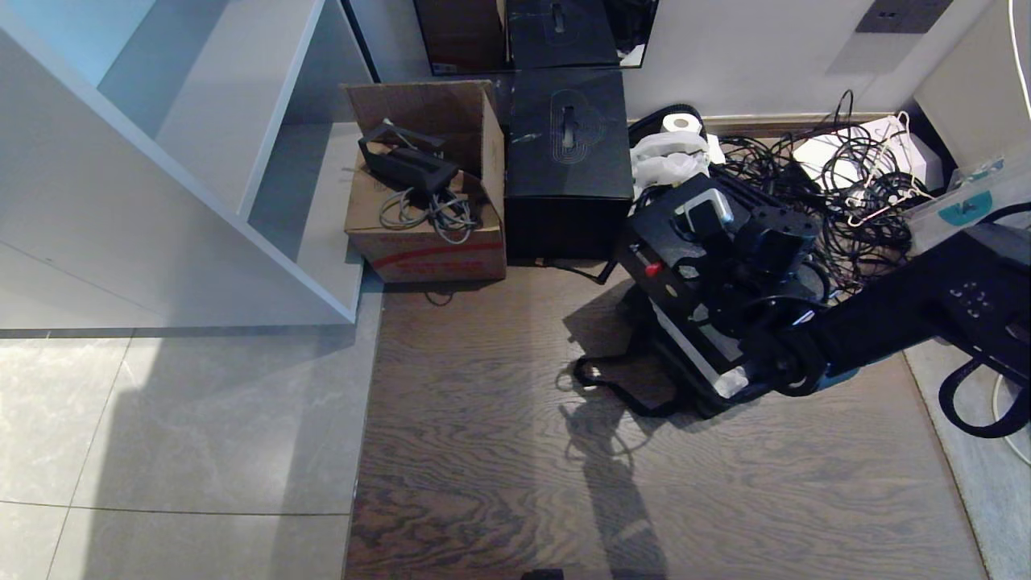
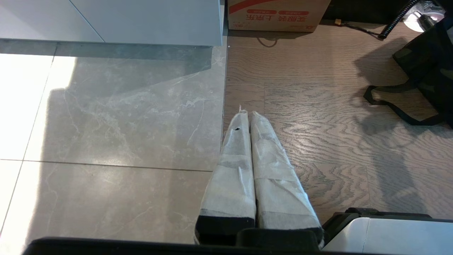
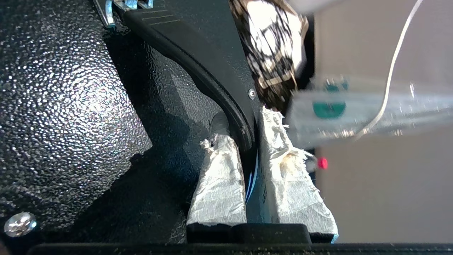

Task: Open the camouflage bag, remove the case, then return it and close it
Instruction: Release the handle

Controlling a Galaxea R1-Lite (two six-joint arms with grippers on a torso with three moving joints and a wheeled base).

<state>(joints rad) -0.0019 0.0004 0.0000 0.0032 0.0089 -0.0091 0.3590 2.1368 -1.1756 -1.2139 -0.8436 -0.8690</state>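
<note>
The right end effector is clamped on the black handle of the case, one taped fingertip on each side of the handle. In the head view the case is held tilted above the camouflage bag, with its small red latch facing the camera's left. The bag rests on the wood floor beneath the case and the right arm; its black strap lies looped on the floor beside it. The left end effector hangs over the boundary between the grey tile and the wood floor, its taped fingers pressed together and holding nothing. Behind the bag stand a tall black cube box and, beside that, a cardboard box. A tangle of black cables lies along the wall.
</note>
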